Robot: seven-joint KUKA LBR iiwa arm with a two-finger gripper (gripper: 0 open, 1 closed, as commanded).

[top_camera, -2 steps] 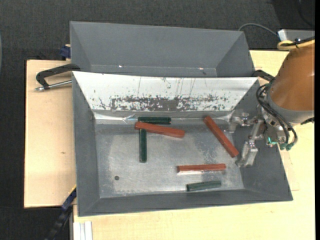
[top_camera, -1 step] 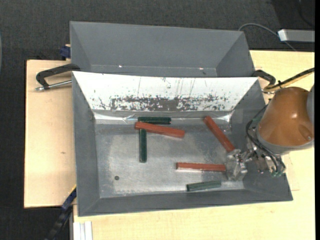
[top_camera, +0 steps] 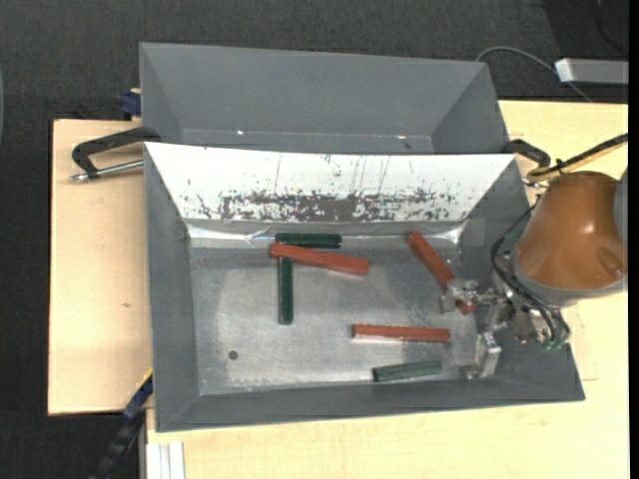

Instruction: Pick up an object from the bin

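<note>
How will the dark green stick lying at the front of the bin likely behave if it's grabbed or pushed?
The dark green stick looks straight and seemingly flat-sided, so it is probably stiff and should slide rather than roll. It lies flat on the bin floor, so tipping seems unlikely. Being long and thin, it might pivot if gripped near an end.

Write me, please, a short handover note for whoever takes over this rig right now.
Gripper: low at the right side of the bin, with nothing visibly in its grasp.
Nearest things: flat red stick and green stick just to its left, tilted red stick behind them.
Three more sticks lie towards the back left.
Done: nothing lifted yet.
Left: grasp one stick and lift it out.
</note>
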